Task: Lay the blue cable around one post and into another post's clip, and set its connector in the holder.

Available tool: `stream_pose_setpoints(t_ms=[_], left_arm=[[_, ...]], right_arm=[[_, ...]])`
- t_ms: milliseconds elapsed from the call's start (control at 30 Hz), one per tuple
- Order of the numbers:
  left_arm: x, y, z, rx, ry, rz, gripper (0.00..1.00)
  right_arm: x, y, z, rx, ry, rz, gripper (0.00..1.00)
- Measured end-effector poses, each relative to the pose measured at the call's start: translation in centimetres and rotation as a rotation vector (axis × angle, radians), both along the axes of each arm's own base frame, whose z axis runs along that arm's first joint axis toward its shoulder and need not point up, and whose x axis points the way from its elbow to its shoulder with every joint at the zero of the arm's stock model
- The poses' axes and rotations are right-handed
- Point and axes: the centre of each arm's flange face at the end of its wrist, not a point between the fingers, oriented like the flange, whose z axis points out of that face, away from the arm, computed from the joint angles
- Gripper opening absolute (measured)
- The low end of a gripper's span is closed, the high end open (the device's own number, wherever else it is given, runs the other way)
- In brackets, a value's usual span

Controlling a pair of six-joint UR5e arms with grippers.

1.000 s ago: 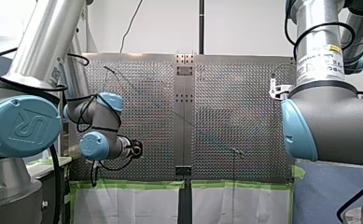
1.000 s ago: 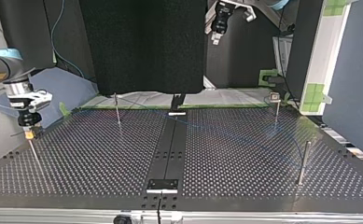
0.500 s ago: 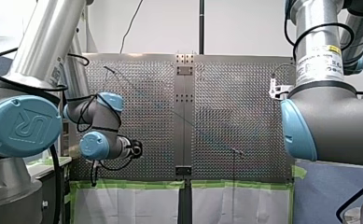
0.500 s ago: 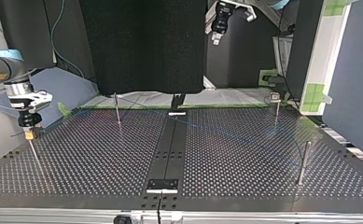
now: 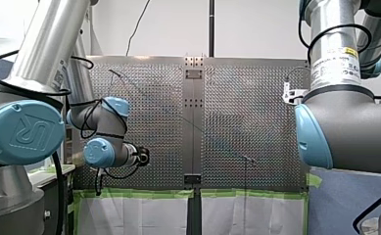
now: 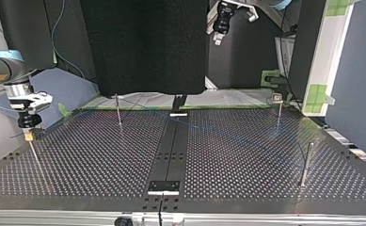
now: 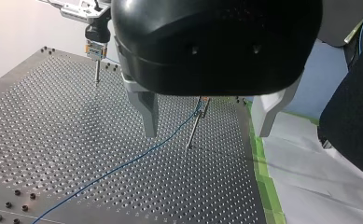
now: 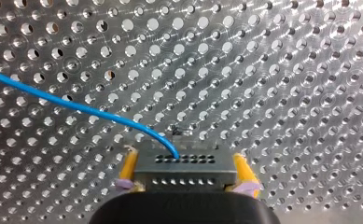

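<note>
Almost nothing has changed over the last second. In the front and top views both arms stand just where they stood, and the blue cable [image 7: 123, 163] lies along the same line on the counter [image 6: 100, 165]. I read this stillness as a pause at the end of a placing move, not as travel.

My right pincer [image 8: 184, 157] is closed on the grey connector [image 8: 184, 171]. Its yellow pads [image 8: 129, 168] press the two short sides, and the cable enters the connector on the face that looks away from the pincer. In the top view this pincer is at the view's left, on the head of a thin post [image 6: 34, 153]. The holder is probably there, but I cannot tell if the connector is already fully seated in it.

My left pincer [image 7: 204, 133] is wide open and holds nothing. Ahead of it, seen between its fingers, stands another post [image 7: 194, 128]. The cable climbs to the clip [image 7: 204, 101] at this post's head, so this part of the route seems done.

In my judgement, what remains is only to let go of the connector and lift away straight, because a sideways pull could drag it out again.
</note>
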Motion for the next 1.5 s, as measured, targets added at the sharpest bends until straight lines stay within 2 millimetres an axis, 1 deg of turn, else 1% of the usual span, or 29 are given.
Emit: stream_pose_setpoints(t_ms=[467, 767, 1500], left_arm=[[0.01, 0.01, 0.00, 0.000, 0.000, 0.000, 1.00], [-0.02, 0.01, -0.01, 0.001, 0.001, 0.000, 1.00], [-0.03, 0.01, -0.02, 0.004, 0.001, -0.001, 1.00]], right_arm=[[0.22, 0.04, -0.09, 0.001, 0.000, 0.003, 1.00], [-0.13, -0.03, -0.14, 0.008, -0.005, -0.025, 1.00], [-0.18, -0.06, -0.17, 0.011, -0.006, -0.043, 1.00]])
